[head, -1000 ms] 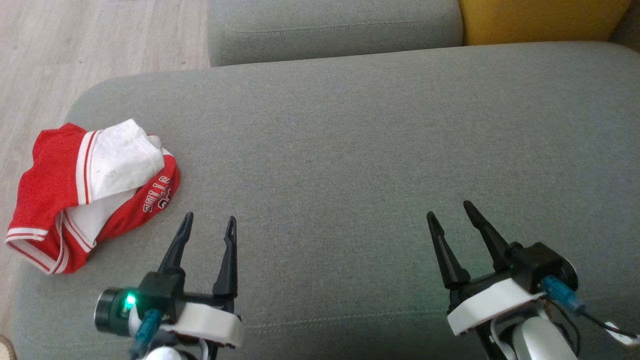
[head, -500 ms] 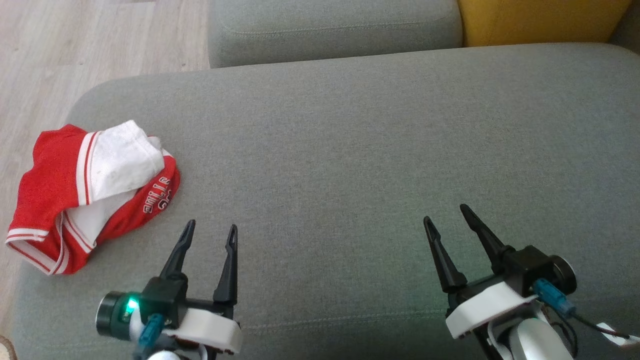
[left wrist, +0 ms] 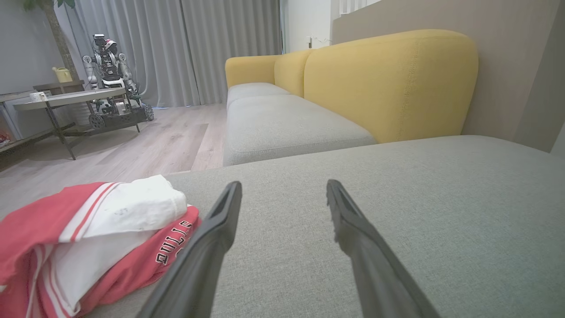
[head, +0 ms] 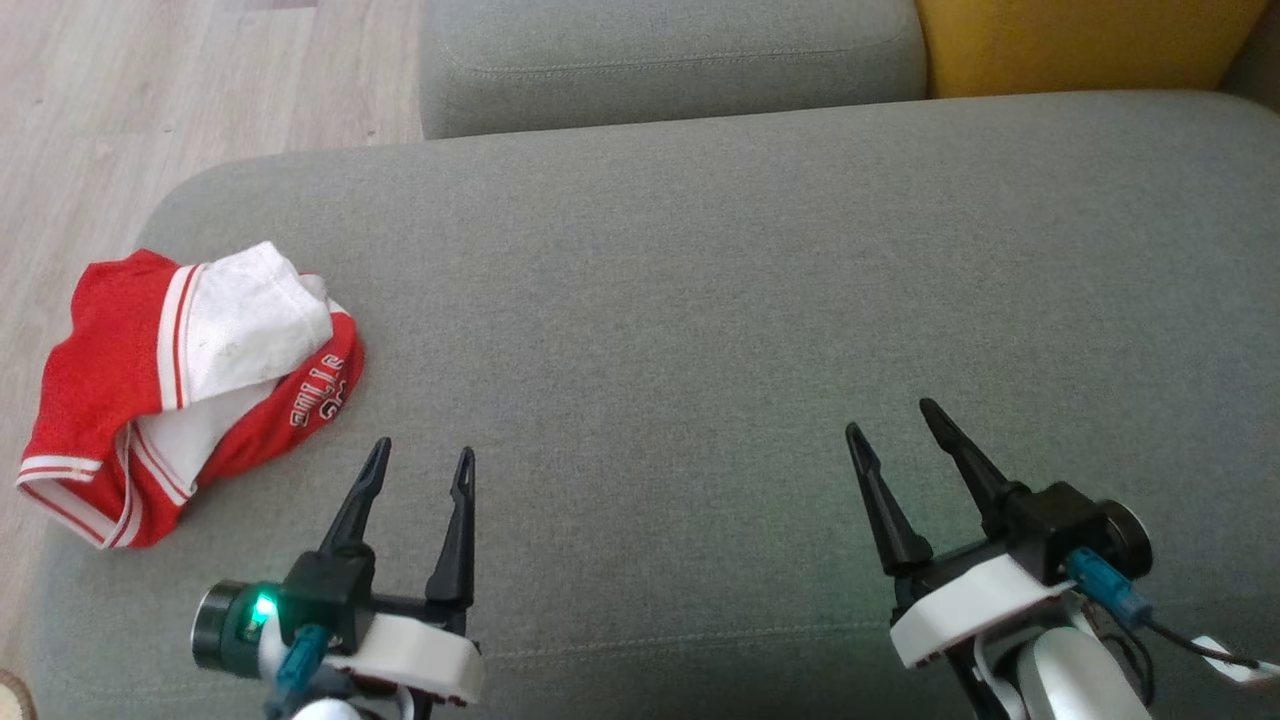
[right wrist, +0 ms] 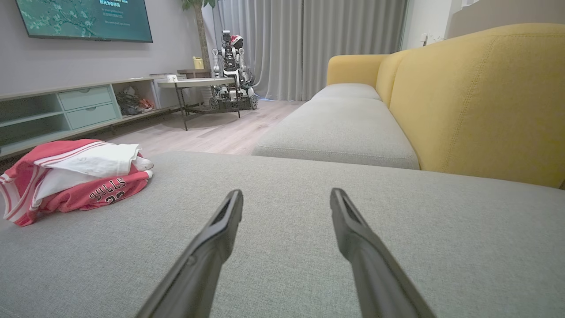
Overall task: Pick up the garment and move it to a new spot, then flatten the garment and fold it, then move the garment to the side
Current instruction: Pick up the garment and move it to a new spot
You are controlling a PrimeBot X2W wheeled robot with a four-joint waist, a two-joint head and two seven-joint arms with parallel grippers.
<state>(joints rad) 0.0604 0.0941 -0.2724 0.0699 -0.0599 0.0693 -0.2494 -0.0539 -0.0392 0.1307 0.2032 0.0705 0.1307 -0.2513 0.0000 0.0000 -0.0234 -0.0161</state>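
- Garment (head: 190,390): a red sports jersey with white trim and white lining, bunched in a loose heap. You will find it at the left end of the grey seat cushion (head: 700,300), close to the edge beside the wooden floor (head: 150,100). Lettering and a number show on the red fold nearest the robot.
- Left gripper (head: 424,448): spread wide, with nothing between its jaws. It sits over the front part of the cushion, near the garment's right side but apart from it. In the left wrist view its fingers (left wrist: 212,247) point across bare cushion, with the garment off to the left of them. Whether the tips touch the fabric you cannot tell.
- Right gripper (head: 890,416): spread wide and empty. It sits over the right half of the cushion, well apart from the garment and angled slightly toward the left.
- Second cushion (head: 660,50): grey, lying beyond the first.
- Backrest (head: 1080,40): yellow, along the far right.
- Room, seen from the wrist views: another wheeled robot (left wrist: 110,79) beside a low table (left wrist: 66,97), grey curtains (right wrist: 344,39) and a wall screen (right wrist: 84,20).
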